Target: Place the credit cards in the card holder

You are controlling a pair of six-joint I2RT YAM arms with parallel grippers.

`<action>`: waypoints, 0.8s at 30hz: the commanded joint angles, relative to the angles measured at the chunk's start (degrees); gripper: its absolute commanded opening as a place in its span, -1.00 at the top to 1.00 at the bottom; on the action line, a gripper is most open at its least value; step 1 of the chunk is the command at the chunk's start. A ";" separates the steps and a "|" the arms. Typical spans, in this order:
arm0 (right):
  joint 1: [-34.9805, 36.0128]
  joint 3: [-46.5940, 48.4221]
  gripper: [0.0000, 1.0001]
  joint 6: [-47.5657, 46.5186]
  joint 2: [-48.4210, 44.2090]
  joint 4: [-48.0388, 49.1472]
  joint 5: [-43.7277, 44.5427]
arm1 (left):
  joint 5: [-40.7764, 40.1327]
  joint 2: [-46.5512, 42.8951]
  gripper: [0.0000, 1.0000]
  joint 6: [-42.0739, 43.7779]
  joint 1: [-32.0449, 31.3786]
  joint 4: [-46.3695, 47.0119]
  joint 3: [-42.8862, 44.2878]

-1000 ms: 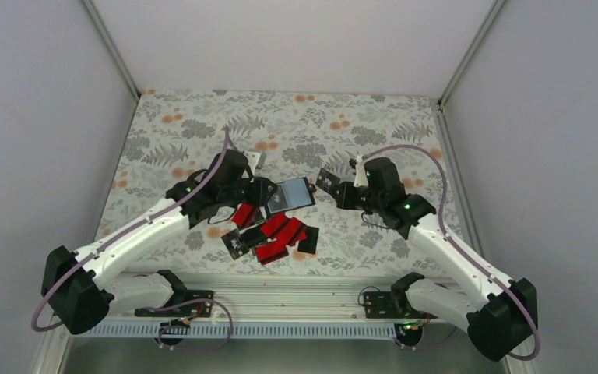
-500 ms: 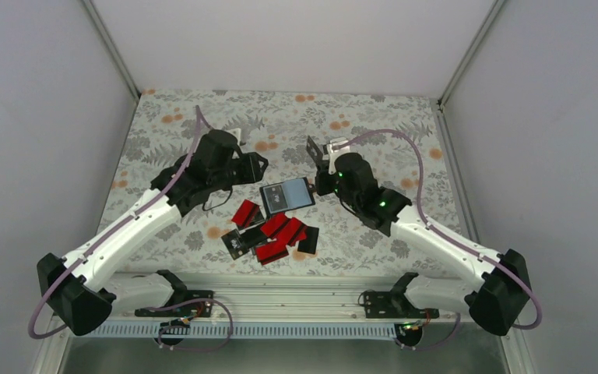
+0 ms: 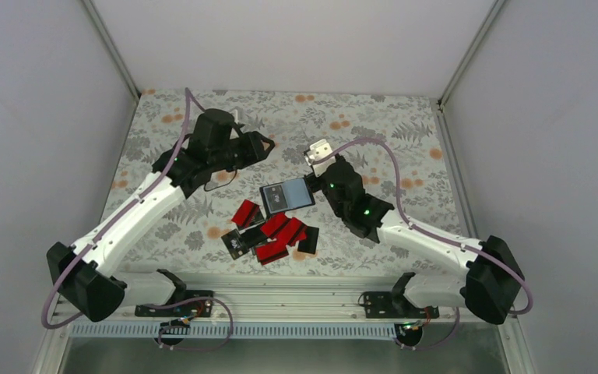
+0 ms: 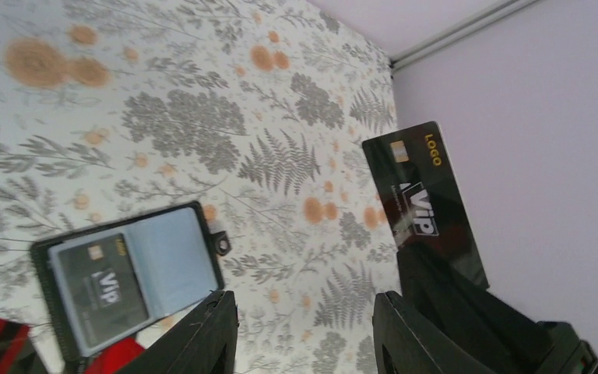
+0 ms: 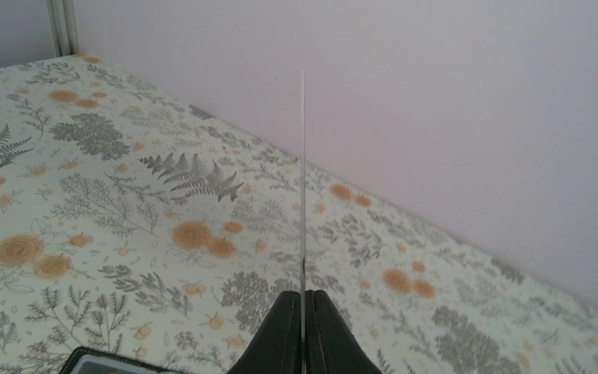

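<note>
A black VIP card point(image 4: 424, 204) is pinched upright in the right claw point(image 5: 303, 312), seen edge-on from that wrist. It is held raised just beside the far right corner of the card holder point(image 3: 286, 195). The holder is laid open on the floral surface point(image 3: 374, 117), with another black card point(image 4: 97, 290) tucked inside. The left claw point(image 4: 304, 335) is held spread, apart on the holder's far left. Loose credit cards point(image 3: 271, 234) are heaped against its near edge.

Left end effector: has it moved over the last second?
Yes. The left end effector has pulled away from the card holder, going up-frame in the top view; the holder stayed put.
</note>
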 commanded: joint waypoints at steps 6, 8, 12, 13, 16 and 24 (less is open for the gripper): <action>2.68 0.25 0.92 -10.26 2.67 9.19 3.32 | 10.83 3.84 0.11 -8.53 0.75 8.28 2.46; 2.88 0.40 0.92 -10.48 3.07 9.16 3.04 | 11.73 4.10 0.11 -9.24 0.80 9.43 3.11; 3.14 0.77 0.92 -10.73 3.43 9.12 2.80 | 12.63 4.84 0.11 -9.88 0.79 9.74 4.88; 3.18 0.91 0.92 -10.71 3.46 9.07 2.64 | 12.69 4.95 0.11 -10.00 0.76 9.60 5.18; 3.36 1.64 0.92 -10.65 3.71 8.70 1.93 | 13.08 5.58 0.11 -10.43 0.76 9.47 5.74; 4.22 3.34 0.92 -11.36 5.06 7.83 2.30 | 16.09 8.19 0.12 -11.84 0.67 9.46 6.22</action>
